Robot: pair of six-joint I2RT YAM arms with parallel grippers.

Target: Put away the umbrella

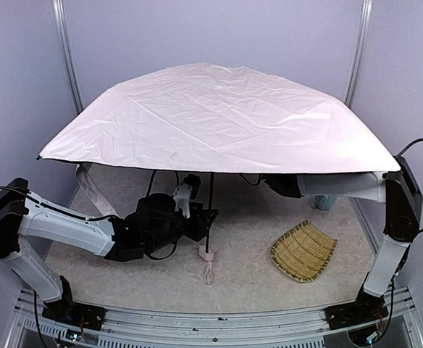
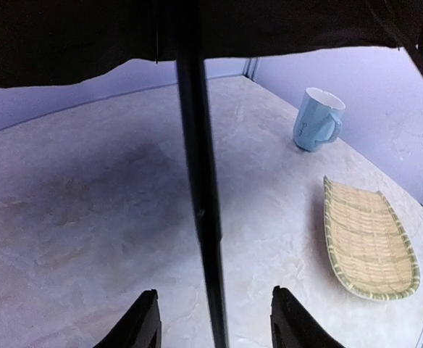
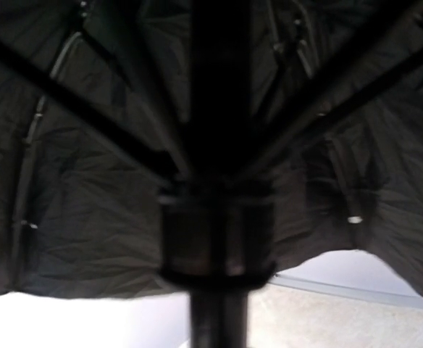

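Open umbrella point(image 1: 219, 116) over the middle of the surface point(image 1: 124, 272), pale pink canopy spread almost from the left edge to the right edge and covering most of the far half. Upright with its small pink handle point(image 1: 207, 253) held up off the surface, about midway between the left and right edges and nearer the near edge than the far one, with a thin wrist loop point(image 1: 208, 276) hanging just below. Thin black shaft point(image 1: 211, 206) straight up from the handle into the black lining.

Left hand point(image 1: 201, 217) reaching in from the left edge, level with the lower shaft just above the handle. Released: in the left wrist view, two black fingers point(image 2: 145, 325) parted to either side of the shaft, with pale surface visible in the gap on each side and no contact to be seen.

Right hand point(image 1: 284, 185) tucked under the canopy's near rim from the right edge, mostly hidden in the overhead view. Own fingers out of sight in the right wrist view, filled instead by the blurred shaft, the runner point(image 3: 216, 232) and the ribs point(image 3: 88, 109) fanning out against the dark lining. Clenched or released: cannot tell.

Woven straw tray point(image 1: 303, 251) flat on the surface toward the near right corner, well apart from the handle. Pale blue mug point(image 2: 317, 119) upright beyond the tray, toward the far right corner, partly under the canopy's rim in the overhead view.
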